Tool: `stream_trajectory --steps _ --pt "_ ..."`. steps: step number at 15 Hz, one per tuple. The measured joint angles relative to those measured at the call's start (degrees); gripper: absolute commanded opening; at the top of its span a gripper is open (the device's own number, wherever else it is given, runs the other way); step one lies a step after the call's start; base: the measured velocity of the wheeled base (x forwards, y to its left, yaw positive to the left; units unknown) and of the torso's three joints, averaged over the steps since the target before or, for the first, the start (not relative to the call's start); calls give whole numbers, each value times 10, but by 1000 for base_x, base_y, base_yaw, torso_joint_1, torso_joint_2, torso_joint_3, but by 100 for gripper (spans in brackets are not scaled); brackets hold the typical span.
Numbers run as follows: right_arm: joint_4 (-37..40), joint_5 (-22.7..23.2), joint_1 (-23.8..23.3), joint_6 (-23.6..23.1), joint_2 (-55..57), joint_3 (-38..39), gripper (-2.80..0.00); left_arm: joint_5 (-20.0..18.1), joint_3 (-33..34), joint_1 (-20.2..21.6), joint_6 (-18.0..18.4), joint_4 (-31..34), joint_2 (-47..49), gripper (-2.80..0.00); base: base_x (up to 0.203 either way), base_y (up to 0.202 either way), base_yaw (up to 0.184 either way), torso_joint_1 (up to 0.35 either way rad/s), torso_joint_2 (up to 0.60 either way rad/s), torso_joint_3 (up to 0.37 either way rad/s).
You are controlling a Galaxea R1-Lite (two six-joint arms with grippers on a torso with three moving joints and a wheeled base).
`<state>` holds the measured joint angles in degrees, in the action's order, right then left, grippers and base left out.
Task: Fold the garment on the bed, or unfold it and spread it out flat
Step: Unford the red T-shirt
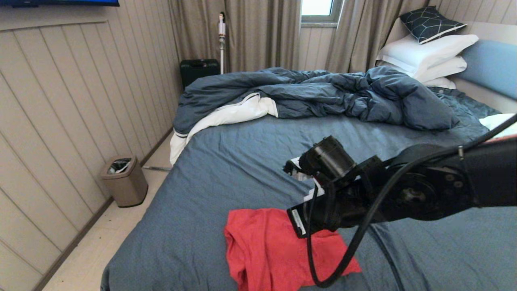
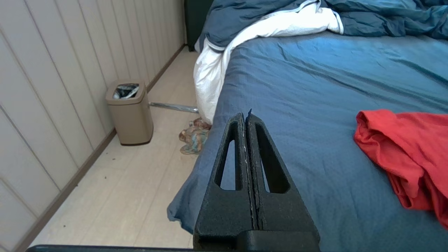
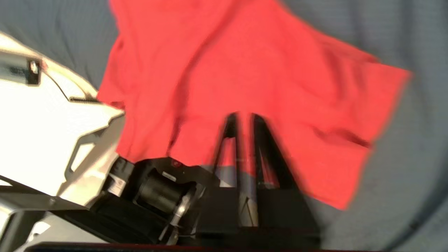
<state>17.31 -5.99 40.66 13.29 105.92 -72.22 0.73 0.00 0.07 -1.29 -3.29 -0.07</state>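
The garment [image 1: 262,246] is a red T-shirt lying rumpled near the front of the bed [image 1: 226,161], on the slate-blue sheet; no lettering shows. My right arm [image 1: 363,190] reaches in from the right above the garment's right part, hiding its fingers in the head view. In the right wrist view my right gripper [image 3: 246,117] hovers just over the garment [image 3: 245,63], its fingers slightly apart with cloth and sheet showing through the gap. My left gripper [image 2: 246,117] is shut and empty over the bed's left edge, apart from the garment [image 2: 406,147].
A rumpled dark blue duvet [image 1: 323,93] with white lining lies across the far half of the bed, white pillows [image 1: 428,52] at the far right. A tan bin [image 1: 125,180] stands on the floor by the panelled wall. Something patterned [image 2: 194,136] lies beside the bed.
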Motion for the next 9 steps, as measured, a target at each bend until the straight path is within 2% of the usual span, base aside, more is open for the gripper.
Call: stream_trajectory --steps 9 --pt "-3 -2 81 11 111 -58 0 0 0 0 0 0 0 -280 0 0 0 0 0 0"
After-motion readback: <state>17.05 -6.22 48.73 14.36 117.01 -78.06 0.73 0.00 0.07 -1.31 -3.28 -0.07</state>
